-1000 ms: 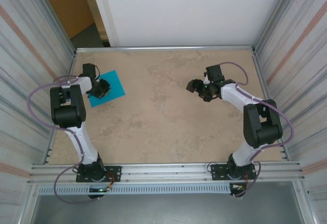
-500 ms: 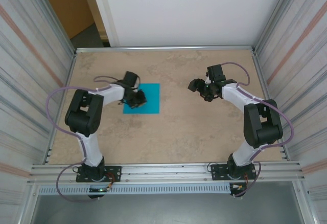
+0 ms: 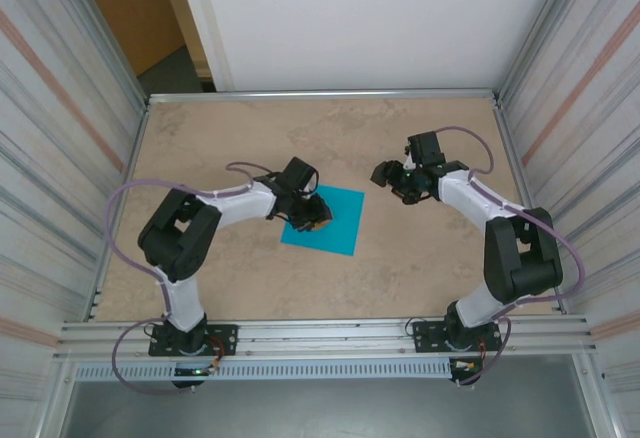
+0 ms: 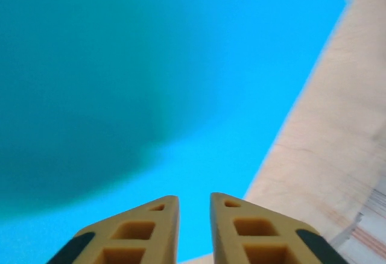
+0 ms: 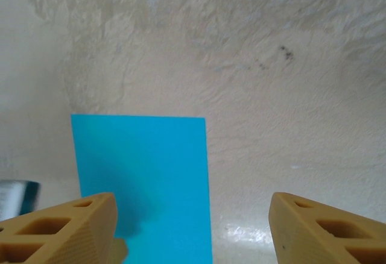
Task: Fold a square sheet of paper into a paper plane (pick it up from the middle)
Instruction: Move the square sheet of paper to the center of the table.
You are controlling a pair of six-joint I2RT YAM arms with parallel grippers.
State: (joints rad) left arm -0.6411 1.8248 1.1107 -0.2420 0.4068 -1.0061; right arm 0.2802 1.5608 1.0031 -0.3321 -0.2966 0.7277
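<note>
The square sheet of paper [image 3: 338,228] is teal-blue and lies flat near the middle of the table. My left gripper [image 3: 312,212] sits low over the sheet's left part. In the left wrist view its yellow fingertips [image 4: 158,207] stand a narrow gap apart above the sheet of paper [image 4: 151,65], with nothing between them. My right gripper [image 3: 385,173] hovers just right of and behind the sheet, jaws wide apart. The right wrist view has the sheet of paper [image 5: 145,167] lying ahead, between the left finger and the middle of the right gripper [image 5: 192,199].
The beige stone-patterned table [image 3: 420,258] is bounded by a metal rail [image 3: 320,95] at the back and corrugated side walls [image 3: 60,158]. The arms' base rail [image 3: 320,333] runs along the near edge.
My left gripper has moved from the far left to the table's middle, and the sheet has come along with it. Its jaws have parted slightly. The right gripper's jaws narrowed a little.
</note>
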